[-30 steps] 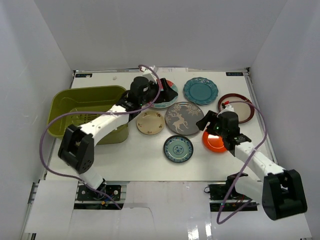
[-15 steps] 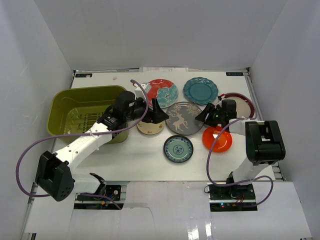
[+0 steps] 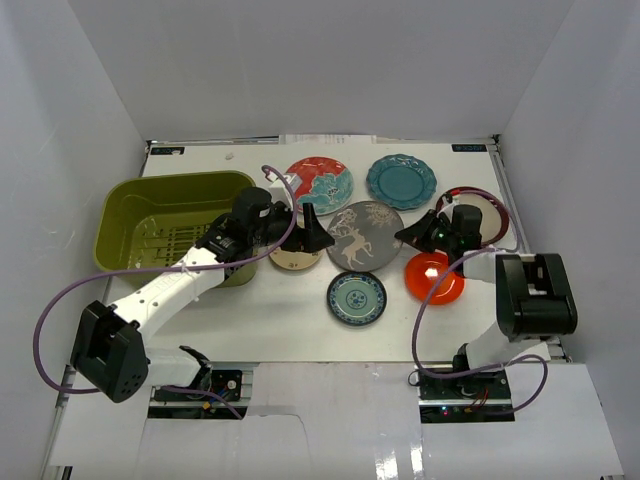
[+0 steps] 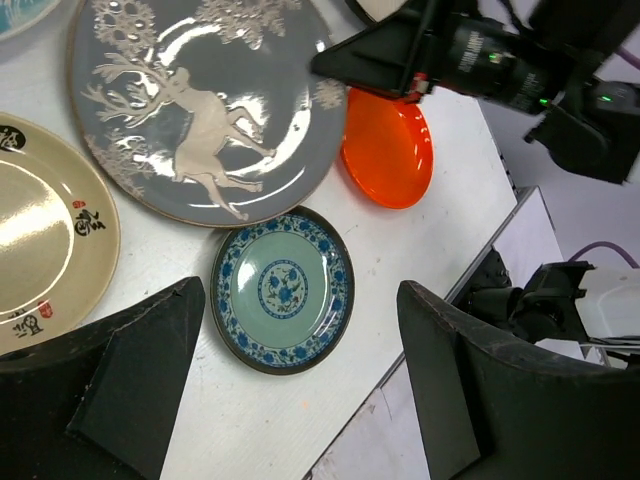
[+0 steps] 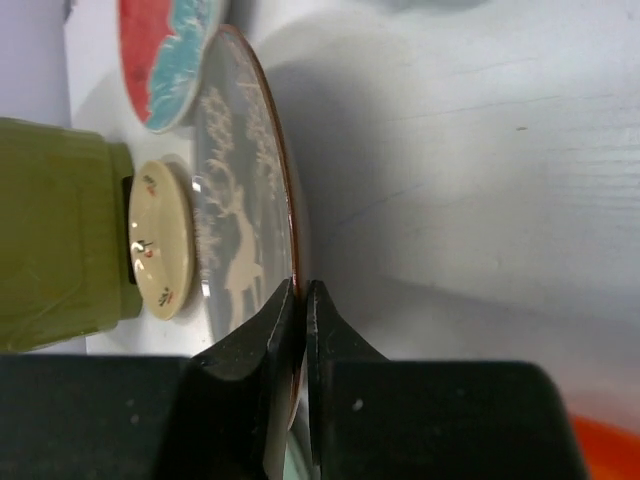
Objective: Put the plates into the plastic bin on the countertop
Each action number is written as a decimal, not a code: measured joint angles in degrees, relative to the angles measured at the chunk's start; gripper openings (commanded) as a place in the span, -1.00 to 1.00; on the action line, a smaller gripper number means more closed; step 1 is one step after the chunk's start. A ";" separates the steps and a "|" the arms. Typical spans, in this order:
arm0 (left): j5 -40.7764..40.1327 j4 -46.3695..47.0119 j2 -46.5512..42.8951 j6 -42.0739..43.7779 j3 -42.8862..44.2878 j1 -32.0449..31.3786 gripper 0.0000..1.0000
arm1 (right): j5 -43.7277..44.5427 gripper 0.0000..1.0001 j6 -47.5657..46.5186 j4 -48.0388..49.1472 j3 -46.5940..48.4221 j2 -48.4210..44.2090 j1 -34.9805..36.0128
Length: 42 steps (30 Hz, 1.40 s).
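Seen from above, the bin [image 3: 120, 200] stands at the left of the countertop [image 3: 260, 320], and all seven plates lie outside it, to its right. In the back row are the red floral plate [image 3: 322, 185] and the teal plate [image 3: 400, 181], with the maroon-rimmed plate [image 3: 490, 215] at the far right, partly behind the right arm. In the middle row, the beige plate [image 3: 296, 260] lies just beside the bin, then the deer plate [image 3: 366, 236] and the orange plate [image 3: 435, 278]. The blue plate [image 3: 356, 297] lies nearest the arms. The right gripper [image 5: 300, 290] is clenched on the right rim of the deer plate, one finger on each face of the edge. The left gripper [image 4: 300, 292] hangs released, fingers spread wide, above the beige and deer plates, grasping nothing; in its wrist view the blue plate appears between the fingers.
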 measured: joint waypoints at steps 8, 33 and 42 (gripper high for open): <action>-1.49 0.11 1.20 -2.29 -0.85 0.04 0.77 | 1.51 -0.85 -0.46 -5.75 -5.49 -24.13 -1.84; 2.36 20.33 -0.20 -12.61 -9.64 0.57 -0.98 | -13.20 -0.84 7.23 -16.09 -8.20 -45.83 -1.51; 1.68 16.20 -5.62 -13.33 -9.53 2.01 -1.00 | -12.98 0.07 9.53 -13.35 -8.52 -42.21 2.97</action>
